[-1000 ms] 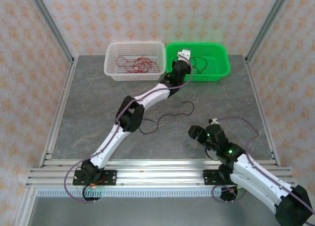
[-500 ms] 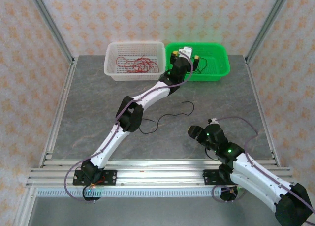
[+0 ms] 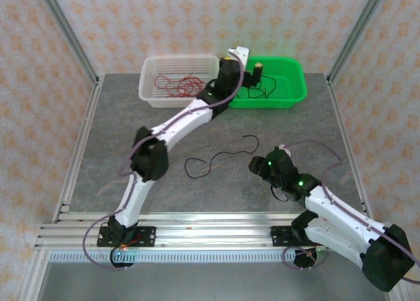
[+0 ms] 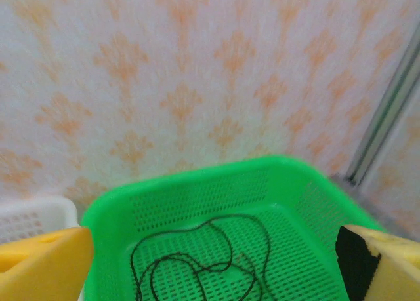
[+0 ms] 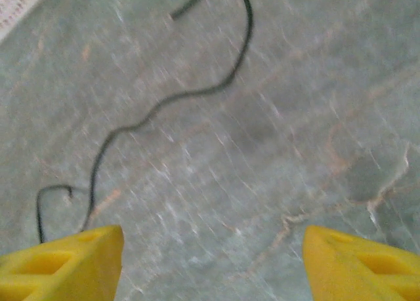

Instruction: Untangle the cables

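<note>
table [image 3: 131, 130]: grey, stone-patterned top, both arms bolted at its near edge.

left arm [image 3: 174, 124]: stretched far across the table to the back, wrist raised over the near rim where the two baskets meet.

right arm [image 3: 335, 212]: folded low at the near right, head pointed left toward the middle of the table.

white basket [image 3: 177, 58]: back edge, left of centre. green basket [image 4: 197, 173]: just beside it on the right, the two touching or nearly so.

red cables [image 3: 180, 86]: a loose tangle lying inside the white basket.

black cables [image 3: 266, 90]: looped on the floor of the green basket, confirmed in the left wrist view.

loose black cable [image 3: 220, 158]: alone on the bare table near the centre, a small loop at its left end and a hook at its right end, just left of the right arm's head. in the right wrist view it snakes across the upper left, ahead of the fingertips.

left gripper [image 4: 210, 275]: jaws spread wide, yellow fingers [image 4: 42, 265] at the outer edges of the wrist view, nothing between them; it hangs above the green basket.

right gripper [image 5: 213, 265]: jaws well apart, yellow pads [image 5: 65, 261] empty, bare table beneath; not touching the loose black cable.
</note>
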